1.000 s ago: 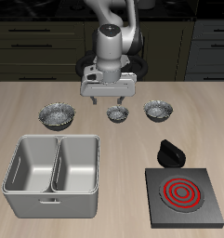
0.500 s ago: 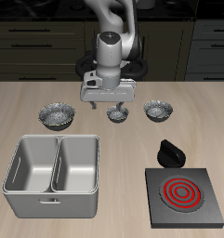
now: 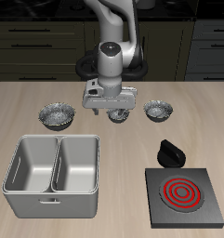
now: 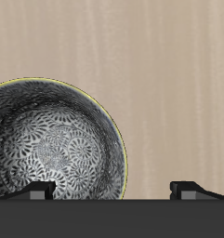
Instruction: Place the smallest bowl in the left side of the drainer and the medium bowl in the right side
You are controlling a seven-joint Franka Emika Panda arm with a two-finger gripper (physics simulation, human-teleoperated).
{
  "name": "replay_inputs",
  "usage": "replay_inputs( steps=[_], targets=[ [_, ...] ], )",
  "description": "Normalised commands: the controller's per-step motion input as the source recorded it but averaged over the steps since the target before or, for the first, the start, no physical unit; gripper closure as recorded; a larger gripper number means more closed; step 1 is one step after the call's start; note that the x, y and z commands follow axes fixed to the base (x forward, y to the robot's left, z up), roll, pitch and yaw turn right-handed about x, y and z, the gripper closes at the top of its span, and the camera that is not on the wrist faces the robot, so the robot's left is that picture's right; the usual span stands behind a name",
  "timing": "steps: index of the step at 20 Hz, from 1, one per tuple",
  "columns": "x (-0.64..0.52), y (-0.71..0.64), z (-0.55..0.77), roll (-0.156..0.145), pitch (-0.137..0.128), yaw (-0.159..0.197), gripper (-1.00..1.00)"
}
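Three crinkly silver bowls stand in a row behind the drainer. The smallest bowl is the middle one, partly hidden by my gripper, which hangs low right over it, open. In the wrist view the smallest bowl shows its dark mottled inside. One fingertip is over that inside and the other stands outside the rim over bare table, so the jaws straddle the bowl's wall. The medium bowl sits at the row's end nearer the stove plate. Both drainer compartments are empty.
The largest bowl stands at the row's other end, behind the drainer. A black stove plate with red rings lies near the front edge, with a small black object just behind it.
Over the last second my gripper has come down and shifted slightly toward the smallest bowl, now covering a small part of it. The bowls and drainer have not moved.
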Motion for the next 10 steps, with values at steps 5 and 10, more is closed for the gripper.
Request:
replay_inputs(
  steps=[5,10],
  targets=[
    [-0.06,0.01,-0.1,0.009,0.001,0.001,1.0],
    [0.01,-0.06,0.17,0.011,-0.02,-0.018,1.0]
  ],
)
